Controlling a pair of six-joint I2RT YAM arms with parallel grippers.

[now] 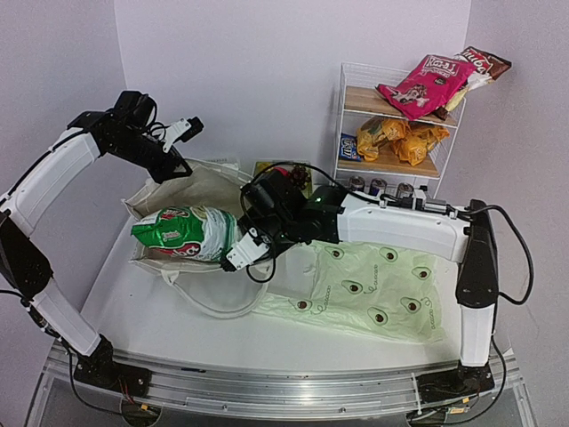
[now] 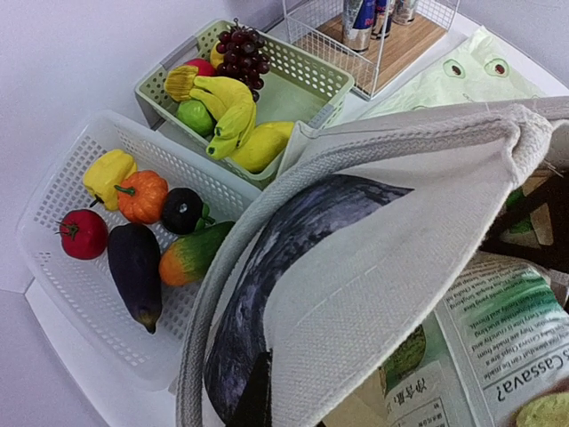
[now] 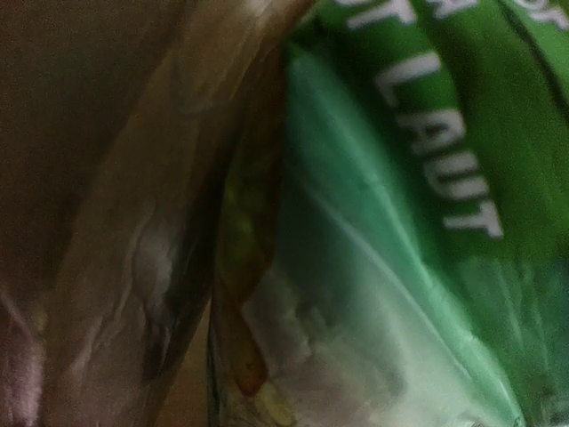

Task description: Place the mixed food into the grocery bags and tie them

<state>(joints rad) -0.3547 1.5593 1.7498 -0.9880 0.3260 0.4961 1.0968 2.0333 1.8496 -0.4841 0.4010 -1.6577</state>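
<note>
1. So, left gripper (image 1: 175,167) is pinched on the tote (image 1: 200,187) rim, far left, holding the mouth up. If the canvas slips, the mouth drops shut.
2. Middle: the packet (image 1: 178,233) sits half inside the tote, with the right gripper (image 1: 240,255) clamped on its right end. Foil could snag the rim.
3. Right: the avocado bag (image 1: 373,285) lies flat. The right wrist view's just blurry foil.

Coarse woven cream canvas tote (image 2: 373,294), glossy crinkly snack packet (image 1: 182,233), thin plastic bag (image 1: 373,285)

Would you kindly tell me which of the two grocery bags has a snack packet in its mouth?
The cream canvas tote on the left: the green-white snack packet sits in its opening. The avocado-print plastic bag lies flat on the table beside it.
</note>
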